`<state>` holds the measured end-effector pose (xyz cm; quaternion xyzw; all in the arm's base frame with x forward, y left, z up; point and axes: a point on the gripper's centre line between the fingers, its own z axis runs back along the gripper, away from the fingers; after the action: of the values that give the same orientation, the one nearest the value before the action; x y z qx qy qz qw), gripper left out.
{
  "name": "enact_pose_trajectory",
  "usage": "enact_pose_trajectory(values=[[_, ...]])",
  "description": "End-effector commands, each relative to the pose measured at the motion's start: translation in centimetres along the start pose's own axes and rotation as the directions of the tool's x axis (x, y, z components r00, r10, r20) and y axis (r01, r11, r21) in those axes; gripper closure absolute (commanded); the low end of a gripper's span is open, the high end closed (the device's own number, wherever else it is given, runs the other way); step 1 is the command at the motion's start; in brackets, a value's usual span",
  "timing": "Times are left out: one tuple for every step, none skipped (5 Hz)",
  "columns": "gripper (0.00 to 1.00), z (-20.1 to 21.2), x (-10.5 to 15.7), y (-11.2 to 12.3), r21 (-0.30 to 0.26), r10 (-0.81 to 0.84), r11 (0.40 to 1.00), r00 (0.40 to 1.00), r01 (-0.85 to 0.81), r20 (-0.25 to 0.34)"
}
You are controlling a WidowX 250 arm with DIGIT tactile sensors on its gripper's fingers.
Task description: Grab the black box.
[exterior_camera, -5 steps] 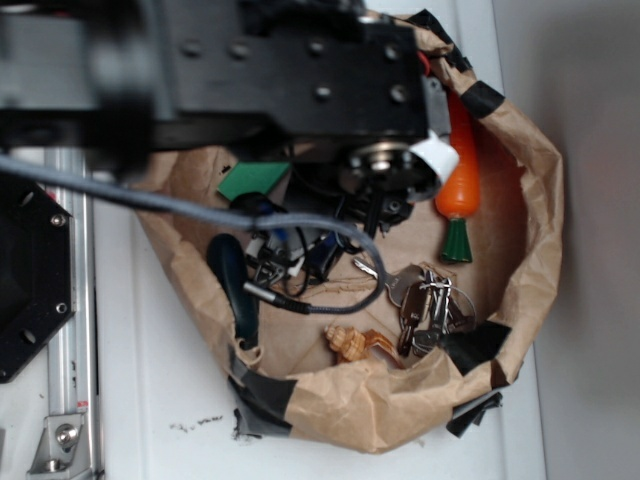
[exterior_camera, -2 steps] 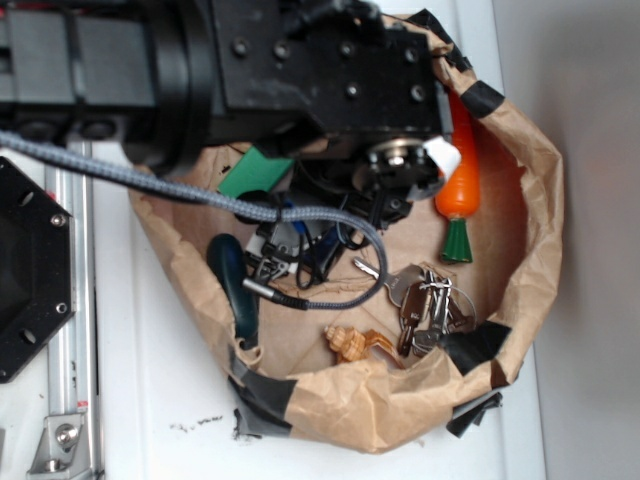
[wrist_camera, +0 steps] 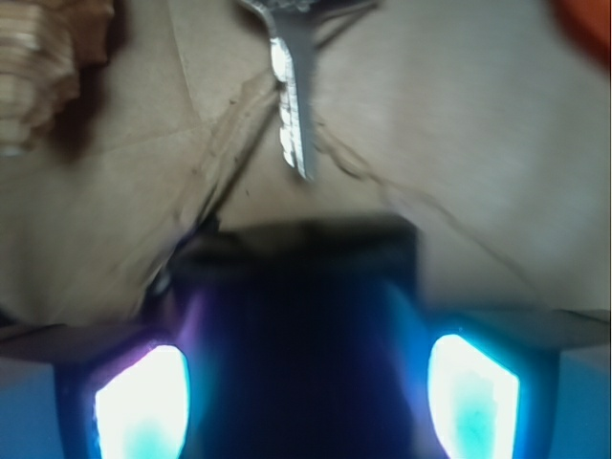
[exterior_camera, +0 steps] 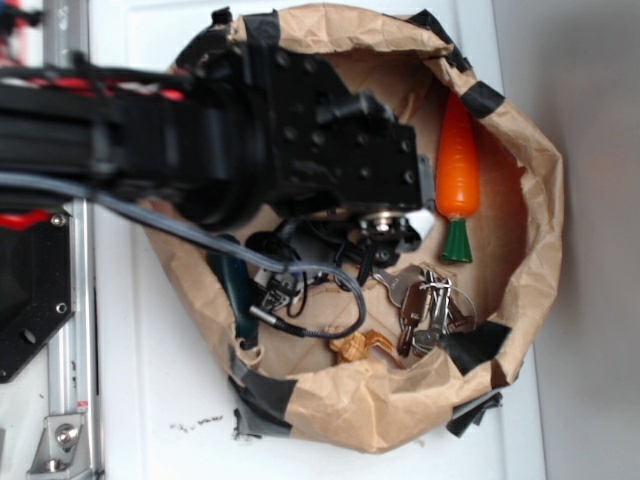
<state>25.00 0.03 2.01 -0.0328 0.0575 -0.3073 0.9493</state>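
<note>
A crumpled brown paper bag (exterior_camera: 530, 180), patched with black tape, is seen lying open on the white worktop (exterior_camera: 160, 400), toward its right edge. The black robot arm (exterior_camera: 200, 130) is stretched in from the left edge and covers much of the bag's upper left part.

In the wrist view, the black box (wrist_camera: 301, 335) is seen low in the middle, lying on the brown paper of the bag. It sits between the two fingers (wrist_camera: 143, 402) of the hand (wrist_camera: 306, 402), whose glowing pads are seen at either side of it. The fingers are spread, one on each side of the box, and whether they touch its sides cannot be told because the picture is blurred there. A silver key (wrist_camera: 290, 96) is seen on the paper just beyond the box, its tip pointing toward it.

In the exterior view, an orange toy carrot (exterior_camera: 458, 170) is found by the bag's right wall, a bunch of keys (exterior_camera: 430, 305) below it, and a dark green handle (exterior_camera: 235, 290) near the bag's left wall. The box itself is hidden under the arm there.
</note>
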Motion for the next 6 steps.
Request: enact_pose_trajectory(values=[[0.0,-1.7,1.1,-2.8,-0.003,-0.044,0.999,0.996,0.044,0.075],[1.0,0.0,0.5,-2.3,0.062,0.032,0.997,0.997,-0.036,0.069],[1.0,4.5,-0.7,-1.5,0.064,0.122,0.99,0.987,-0.129,0.105],[1.0,9.6,-0.8,-1.1,0.016,0.229,0.972,0.962,-0.234,0.149],[1.0,14.6,-0.9,-1.4,-0.019,0.277,0.96,0.948,-0.278,0.159],[1.0,16.4,-0.4,-2.3,-0.01,0.3,0.952,0.93,-0.305,0.214]])
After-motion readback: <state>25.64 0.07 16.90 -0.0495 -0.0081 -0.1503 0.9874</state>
